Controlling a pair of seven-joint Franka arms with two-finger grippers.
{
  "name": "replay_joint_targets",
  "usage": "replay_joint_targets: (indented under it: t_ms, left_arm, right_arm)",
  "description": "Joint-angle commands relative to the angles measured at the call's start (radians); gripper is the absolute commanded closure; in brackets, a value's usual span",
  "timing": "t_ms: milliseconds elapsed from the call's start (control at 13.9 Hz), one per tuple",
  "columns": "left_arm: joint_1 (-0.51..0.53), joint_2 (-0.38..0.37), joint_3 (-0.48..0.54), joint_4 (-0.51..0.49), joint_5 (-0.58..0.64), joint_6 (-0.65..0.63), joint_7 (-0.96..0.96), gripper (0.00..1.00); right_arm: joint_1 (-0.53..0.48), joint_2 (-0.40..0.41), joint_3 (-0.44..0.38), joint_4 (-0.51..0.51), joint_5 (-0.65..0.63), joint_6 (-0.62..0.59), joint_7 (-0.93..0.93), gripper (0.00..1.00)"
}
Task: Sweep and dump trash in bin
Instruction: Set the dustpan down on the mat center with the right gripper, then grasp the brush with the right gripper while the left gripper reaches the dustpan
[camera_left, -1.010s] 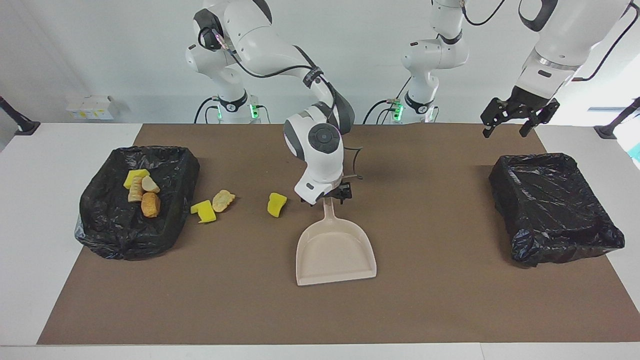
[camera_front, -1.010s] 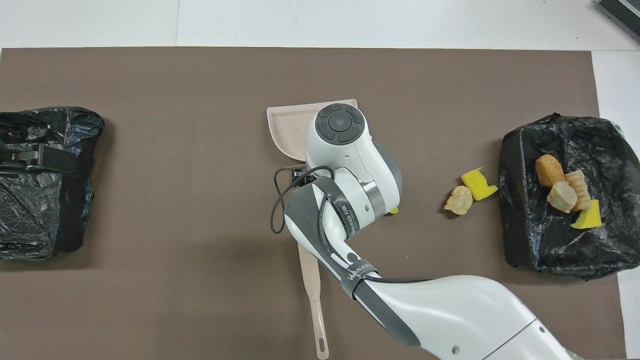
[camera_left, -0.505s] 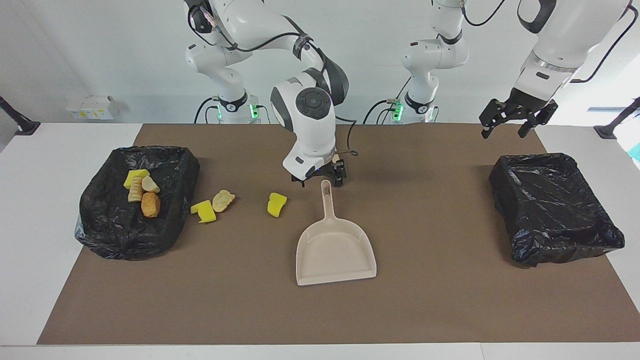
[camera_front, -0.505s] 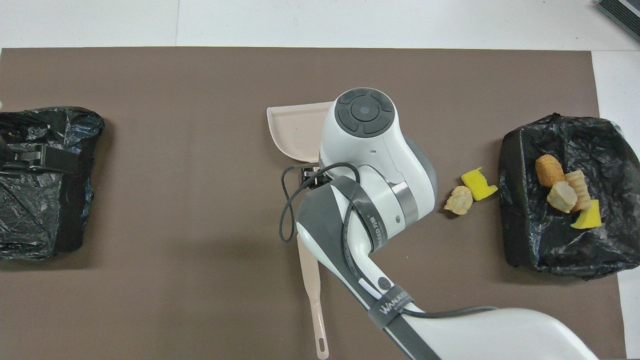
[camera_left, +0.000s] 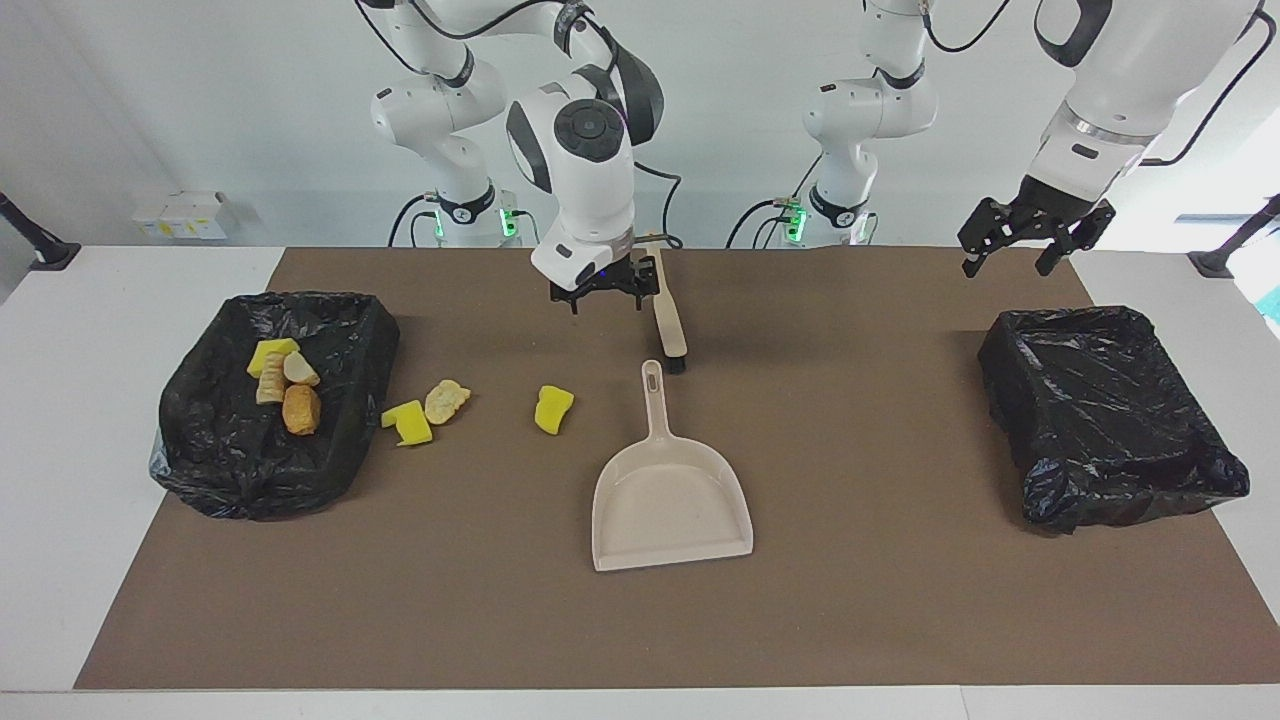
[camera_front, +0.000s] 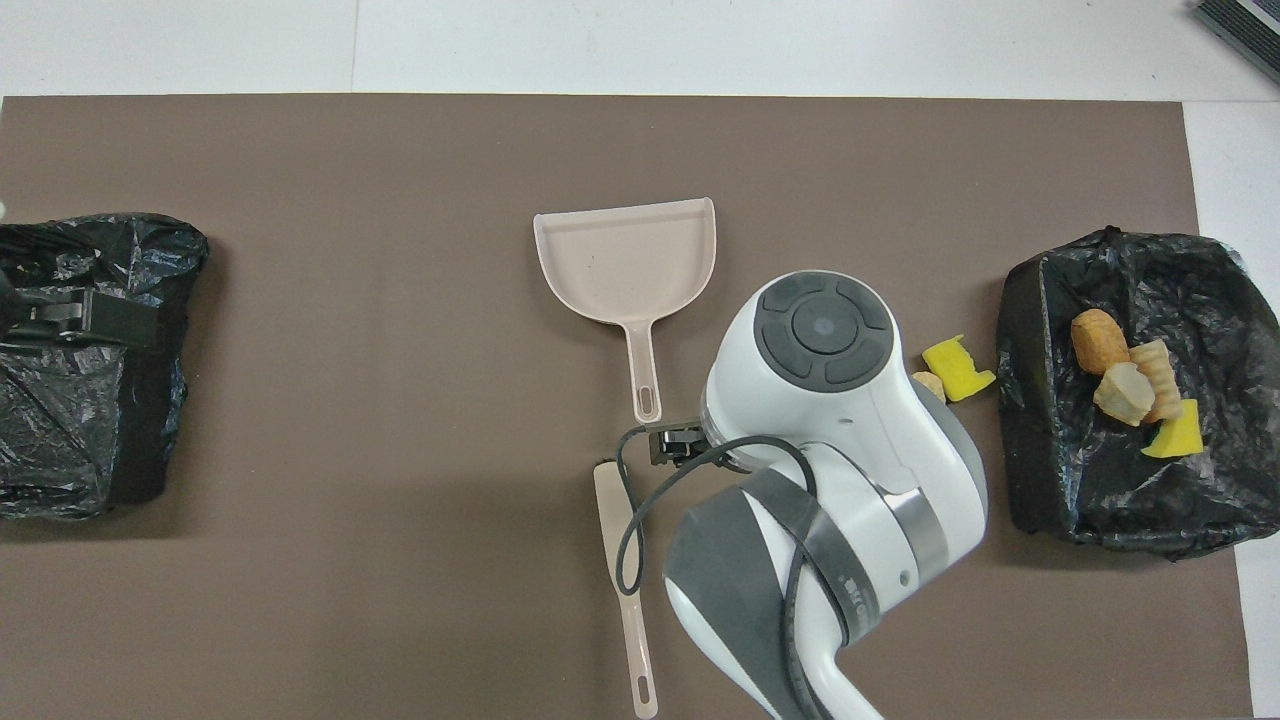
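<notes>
Three pieces of trash lie on the brown mat: a yellow sponge chunk (camera_left: 553, 408), a pale pastry (camera_left: 446, 400) and a second yellow chunk (camera_left: 408, 422) (camera_front: 957, 367) beside the bin (camera_left: 345, 330) (camera_front: 1030, 300) at the right arm's end. Several more pieces (camera_left: 285, 385) (camera_front: 1125, 380) lie inside that black-lined bin. My right gripper (camera_left: 605, 298) hangs open and empty above the mat, beside the brush (camera_left: 668, 318) (camera_front: 620, 550). In the overhead view its own wrist hides most of it. My left gripper (camera_left: 1008, 262) waits open in the air, by the other bin (camera_left: 1110, 410).
The beige dustpan (camera_left: 668, 505) (camera_front: 625, 260) lies flat mid-mat, its handle pointing toward the robots and its mouth away from them. The black-bristled brush lies nearer to the robots than the dustpan. The second black-lined bin (camera_front: 90, 400) stands at the left arm's end.
My right gripper has risen off the dustpan's handle and drawn back toward the robots, leaving the dustpan on the mat. The left arm has not moved.
</notes>
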Motion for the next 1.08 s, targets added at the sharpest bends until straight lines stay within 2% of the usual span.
replay_joint_targets:
  t_ms: [0,216,433,505,721,1010]
  left_arm:
    - [-0.005,-0.007,0.004,-0.019,-0.012,0.017,-0.009,0.0]
    - [-0.007,-0.006,0.002,-0.021,-0.012,0.019,-0.009,0.0]
    - [-0.016,0.007,-0.006,-0.038,-0.01,0.072,-0.05,0.0]
    - [-0.045,0.011,-0.006,-0.045,-0.01,0.103,-0.109,0.0]
    - [-0.128,0.054,-0.006,-0.052,-0.009,0.201,-0.258,0.0]
    - [-0.224,0.102,-0.006,-0.04,-0.012,0.261,-0.429,0.0]
  right_arm:
    - [0.001,-0.111,0.006,-0.18,0.02,0.093,-0.033,0.0]
    - [0.023,-0.203,0.006,-0.355,0.11,0.235,-0.038,0.0]
    - [0.112,-0.208,0.006,-0.416,0.112,0.315,-0.005,0.0]
    - [0.147,-0.208,0.006,-0.444,0.112,0.363,0.028,0.0]
    - [0.221,-0.204,0.004,-0.455,0.112,0.391,0.091,0.0]
    - [0.293,-0.195,0.004,-0.508,0.098,0.453,0.151,0.0]
